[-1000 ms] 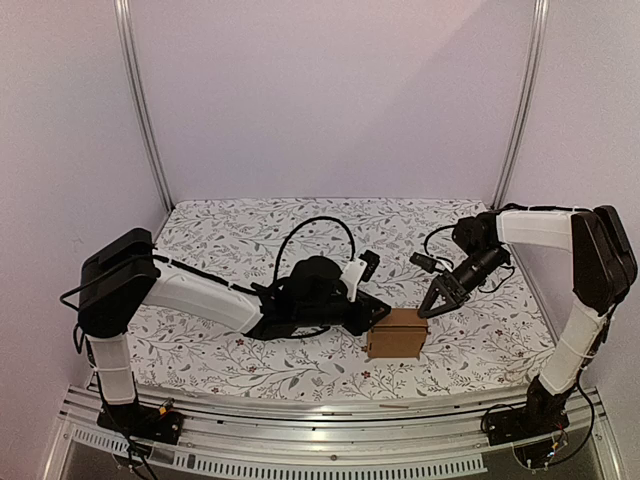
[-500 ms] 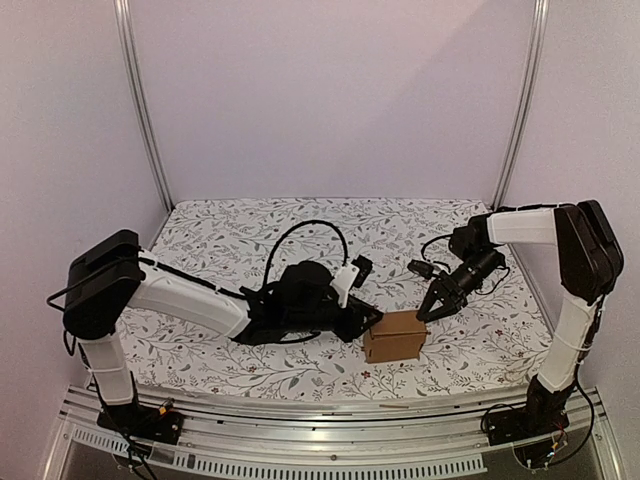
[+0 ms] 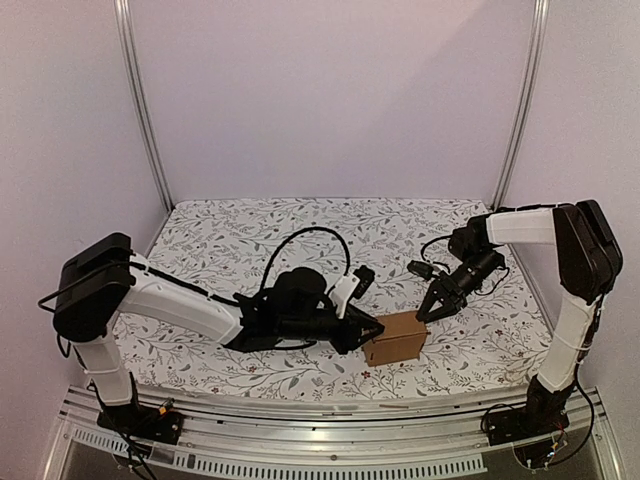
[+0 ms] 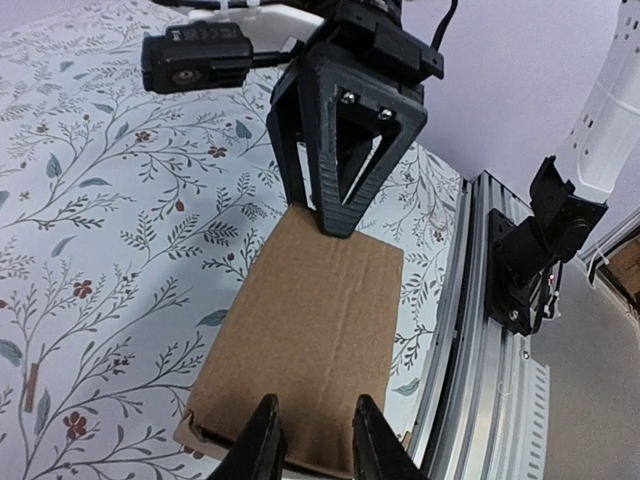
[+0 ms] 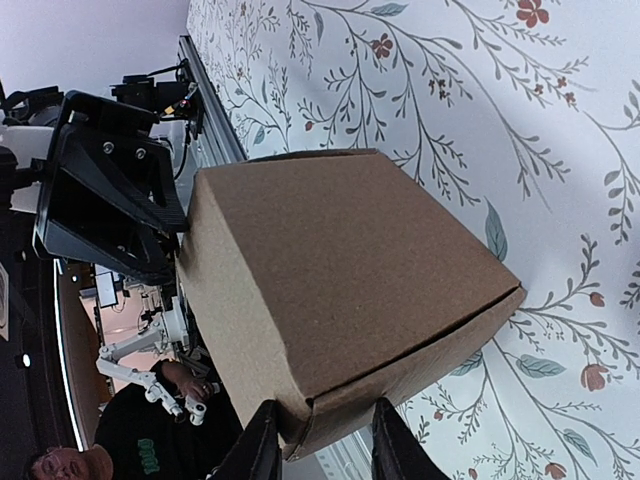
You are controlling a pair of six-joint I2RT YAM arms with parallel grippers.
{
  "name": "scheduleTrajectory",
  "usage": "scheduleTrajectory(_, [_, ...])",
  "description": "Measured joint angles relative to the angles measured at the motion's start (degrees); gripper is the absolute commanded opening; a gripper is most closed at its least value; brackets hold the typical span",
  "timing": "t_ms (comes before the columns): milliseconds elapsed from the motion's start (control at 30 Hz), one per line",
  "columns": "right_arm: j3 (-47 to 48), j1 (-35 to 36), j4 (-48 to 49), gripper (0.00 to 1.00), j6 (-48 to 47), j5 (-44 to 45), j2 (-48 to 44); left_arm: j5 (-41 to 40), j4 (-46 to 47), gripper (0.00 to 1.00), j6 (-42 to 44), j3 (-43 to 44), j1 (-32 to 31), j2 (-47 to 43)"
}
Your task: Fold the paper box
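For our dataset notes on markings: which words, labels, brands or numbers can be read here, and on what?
No text is readable.
Paper box: plain brown, no print.
Small black camera: pale marking on its face, too blurred.
Dark shirt, right wrist view: green print, too small.

Both the left arm point(image 3: 180, 300) and the right arm point(image 3: 530, 226) have smooth white link shells between bulky black joint housings. A black cable point(image 3: 318, 228) arcs over the left wrist. The right gripper point(image 4: 338, 225) has black, ribbed, triangular fingers point(image 4: 295, 150) fastened with silver screws point(image 4: 350, 97), and a small black camera box point(image 4: 195, 62) on a white bracket point(image 4: 260, 12) sits behind it.
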Motion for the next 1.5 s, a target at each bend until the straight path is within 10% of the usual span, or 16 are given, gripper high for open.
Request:
scheduleTrajectory(1233, [-1.68,-0.02,2.75,0.23,-0.07,-0.2,-1.42,-18.69,14.75,0.18,15.91,-0.48,-5.07,8.17])
scheduleTrajectory(1500, [6.95,-2.78,0.13,0.56,-2.67,3.32,-3.93,-20.87,-7.54,0.35,25.62,10.4,-3.72,5.92])
